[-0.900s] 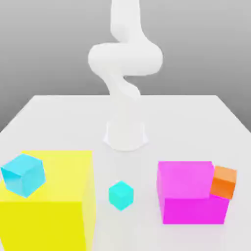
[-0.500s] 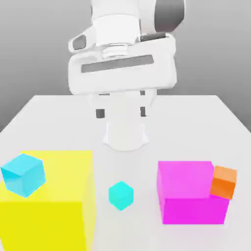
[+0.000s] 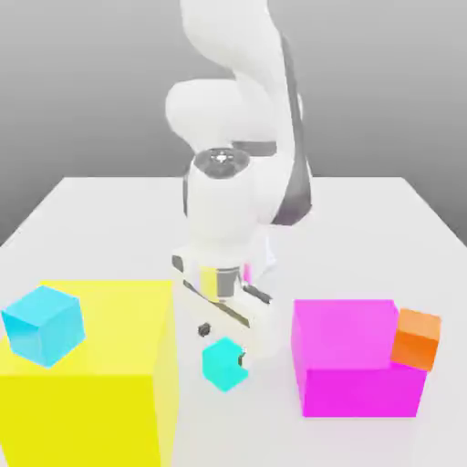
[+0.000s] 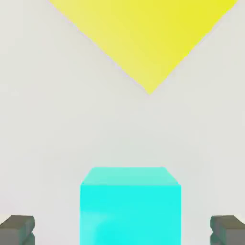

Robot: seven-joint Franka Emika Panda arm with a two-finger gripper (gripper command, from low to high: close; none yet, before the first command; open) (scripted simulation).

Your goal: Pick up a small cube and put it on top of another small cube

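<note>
Nearest in the exterior view: large yellow block [image 3: 87, 374] carrying a sky-blue cube [image 3: 43, 324], and a magenta block [image 3: 358, 358] with an orange cube [image 3: 417, 338] at its corner – no readable writing or labels anywhere. Between the blocks, on the white table [image 3: 109, 219], small teal cube [image 3: 223, 363]. Directly above it, gripper [image 3: 224, 345] spread wide, dark fingertips [image 4: 17, 228] flanking the cube with clear gaps, not touching. Behind – white arm [image 3: 239, 100] folded over, wrist pointing down
</note>
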